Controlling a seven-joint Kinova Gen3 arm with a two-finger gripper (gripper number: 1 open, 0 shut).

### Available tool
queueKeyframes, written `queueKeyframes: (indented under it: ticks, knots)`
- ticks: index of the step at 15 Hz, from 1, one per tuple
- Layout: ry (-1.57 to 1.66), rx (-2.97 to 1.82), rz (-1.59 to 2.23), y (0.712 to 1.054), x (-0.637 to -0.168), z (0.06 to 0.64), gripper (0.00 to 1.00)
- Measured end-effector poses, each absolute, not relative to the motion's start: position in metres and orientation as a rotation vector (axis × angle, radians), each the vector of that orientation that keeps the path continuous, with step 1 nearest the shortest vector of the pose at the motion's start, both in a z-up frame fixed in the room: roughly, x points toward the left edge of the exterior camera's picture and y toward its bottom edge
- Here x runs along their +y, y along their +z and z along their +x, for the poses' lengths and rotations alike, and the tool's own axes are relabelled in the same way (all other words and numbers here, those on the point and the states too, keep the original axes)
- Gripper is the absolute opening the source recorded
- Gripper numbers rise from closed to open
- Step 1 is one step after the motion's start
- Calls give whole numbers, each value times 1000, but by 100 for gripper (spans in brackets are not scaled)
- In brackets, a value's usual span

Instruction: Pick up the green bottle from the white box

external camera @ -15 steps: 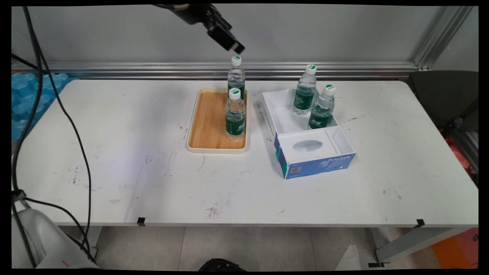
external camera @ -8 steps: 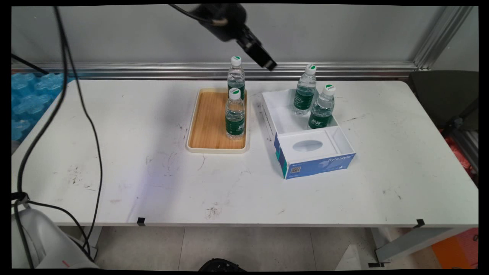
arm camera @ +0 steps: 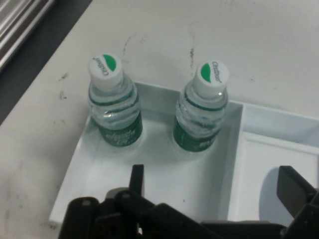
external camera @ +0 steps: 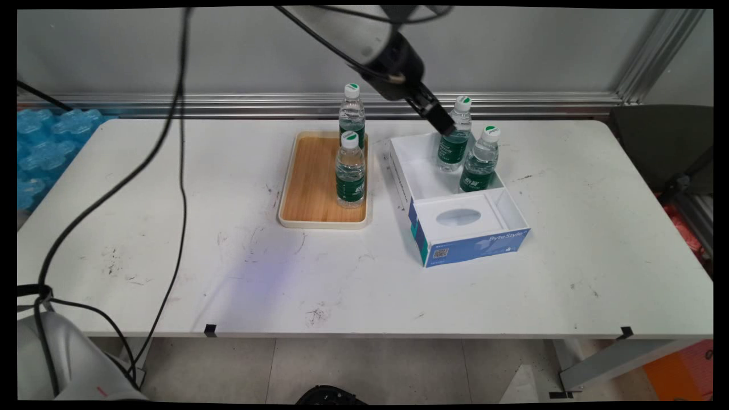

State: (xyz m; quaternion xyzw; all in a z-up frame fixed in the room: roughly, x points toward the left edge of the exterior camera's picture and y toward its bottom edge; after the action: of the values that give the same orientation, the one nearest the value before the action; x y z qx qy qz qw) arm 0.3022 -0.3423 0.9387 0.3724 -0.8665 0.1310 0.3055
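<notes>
While the arm slants down from the upper left in the main view, the gripper (external camera: 440, 122) hangs just left of the far bottle (external camera: 455, 135) in the white box (external camera: 424, 182), a near bottle (external camera: 480, 160) beside it. Two more bottles (external camera: 350, 171) stand on the wooden tray (external camera: 310, 182) on the worktop (external camera: 171, 228). In the hand view, the gripper (arm camera: 214, 191) is released, fingers (arm camera: 137, 180) wide apart above the box floor (arm camera: 164, 169), both bottles (arm camera: 113, 102) upright beyond.

Bottles (arm camera: 114, 110) clear, green labels, white-green caps; box (external camera: 455, 219) white-blue; tray (external camera: 311, 181) wood-toned, cream rim.
</notes>
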Motion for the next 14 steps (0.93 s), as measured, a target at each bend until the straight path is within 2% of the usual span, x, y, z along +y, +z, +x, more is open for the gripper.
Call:
queueKeyframes:
  ticks: [14]
  knots:
    - [340,-2326,956,856,-409,224,100]
